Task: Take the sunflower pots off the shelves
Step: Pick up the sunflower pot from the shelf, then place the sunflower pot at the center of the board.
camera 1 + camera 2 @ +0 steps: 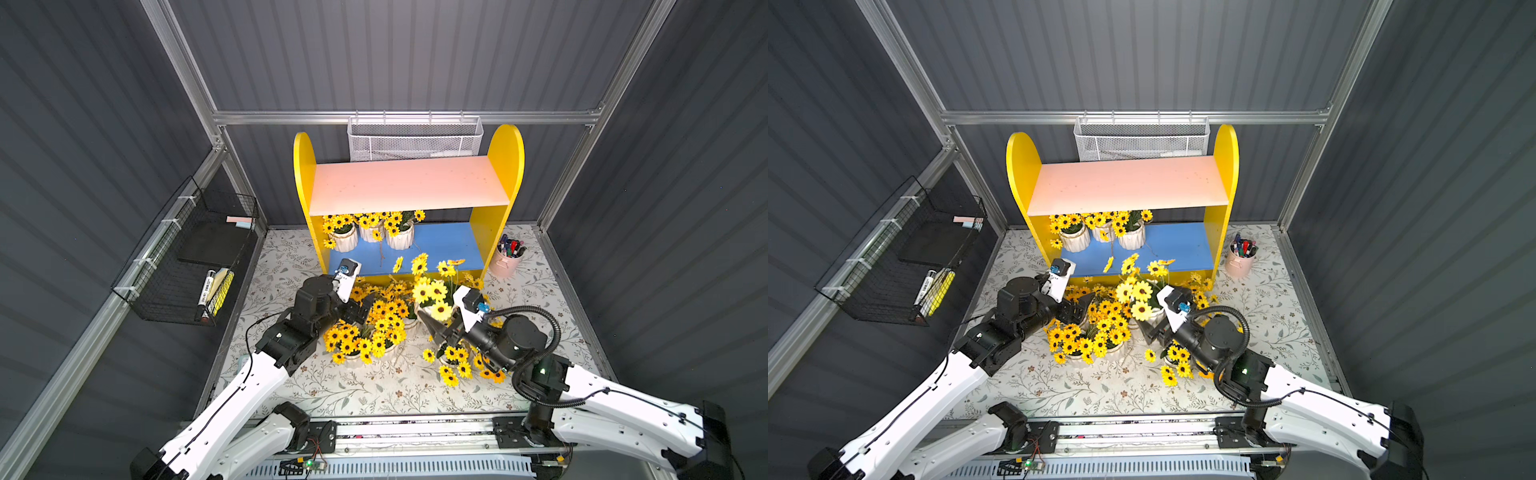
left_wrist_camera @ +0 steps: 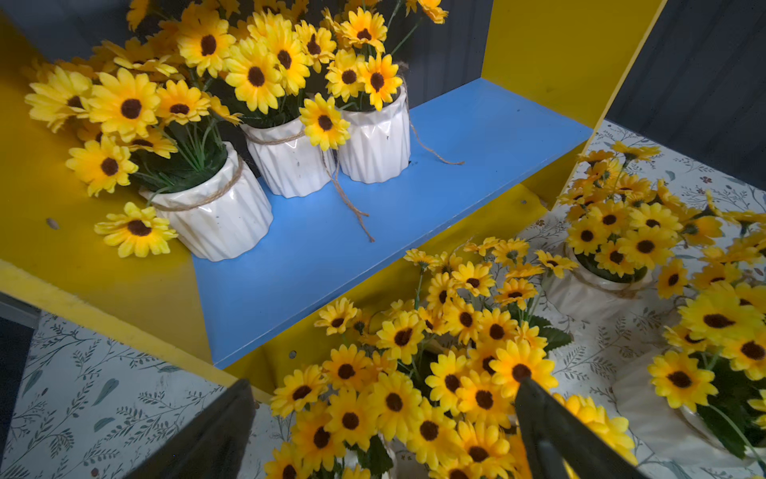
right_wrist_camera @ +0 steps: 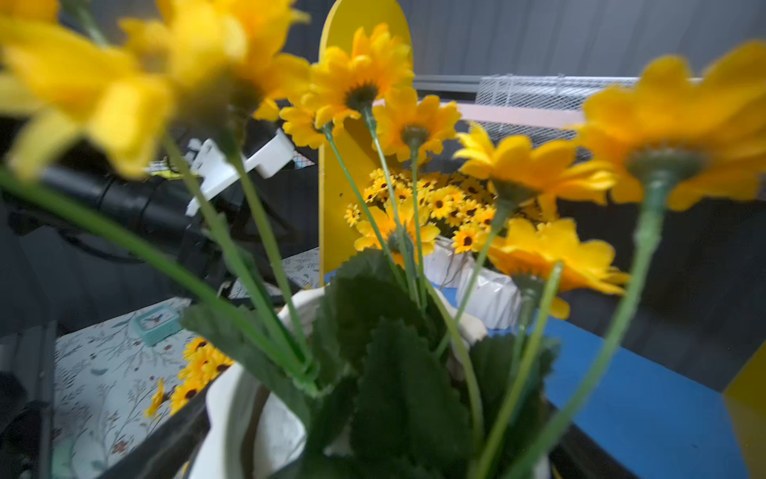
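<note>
While right jaws clasp one pot (image 3: 236,419), three on shelves (image 1: 449,245)

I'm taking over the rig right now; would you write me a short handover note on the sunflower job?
Left tool: open, empty, over the flowers on the table.
Right tool: jaws round a tall pot in front of the shelf; whether it is gripped is unclear.
Done: pink board bare; several pots clustered on the table.
Left: three pots on the blue board, at the left arm's end.
</note>
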Controlling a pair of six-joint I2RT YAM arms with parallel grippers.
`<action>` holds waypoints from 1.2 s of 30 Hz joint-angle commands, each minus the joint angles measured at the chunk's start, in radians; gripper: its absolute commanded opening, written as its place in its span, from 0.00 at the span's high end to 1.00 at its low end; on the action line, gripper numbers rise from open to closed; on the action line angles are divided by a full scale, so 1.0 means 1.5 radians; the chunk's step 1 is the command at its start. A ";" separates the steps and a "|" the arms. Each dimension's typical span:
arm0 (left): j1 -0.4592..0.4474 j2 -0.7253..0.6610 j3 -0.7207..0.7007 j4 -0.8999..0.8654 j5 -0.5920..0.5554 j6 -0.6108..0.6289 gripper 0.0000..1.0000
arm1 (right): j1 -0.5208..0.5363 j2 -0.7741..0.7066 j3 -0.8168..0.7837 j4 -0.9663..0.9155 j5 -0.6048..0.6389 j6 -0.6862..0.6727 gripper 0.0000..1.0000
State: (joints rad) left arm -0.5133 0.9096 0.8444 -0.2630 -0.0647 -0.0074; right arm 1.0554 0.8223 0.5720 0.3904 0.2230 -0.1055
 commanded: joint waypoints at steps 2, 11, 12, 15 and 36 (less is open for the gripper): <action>0.003 -0.016 -0.011 0.013 -0.027 0.014 0.01 | 0.108 0.002 -0.053 0.012 0.080 0.005 1.00; 0.003 -0.027 -0.022 0.024 -0.053 0.029 0.01 | 0.244 0.173 -0.113 0.173 0.099 0.069 1.00; 0.003 -0.028 -0.024 0.025 -0.056 0.031 0.01 | 0.245 0.200 -0.113 0.201 0.080 0.075 1.00; 0.003 -0.029 -0.027 0.028 -0.063 0.035 0.01 | 0.245 0.287 -0.101 0.258 0.075 0.084 1.00; 0.003 -0.033 -0.029 0.029 -0.072 0.047 0.00 | 0.226 0.680 -0.045 0.597 0.070 0.109 0.28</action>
State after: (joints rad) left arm -0.5133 0.8749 0.8059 -0.2325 -0.1669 0.0456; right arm 1.4029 1.8648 0.4908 1.1763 0.3077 0.0402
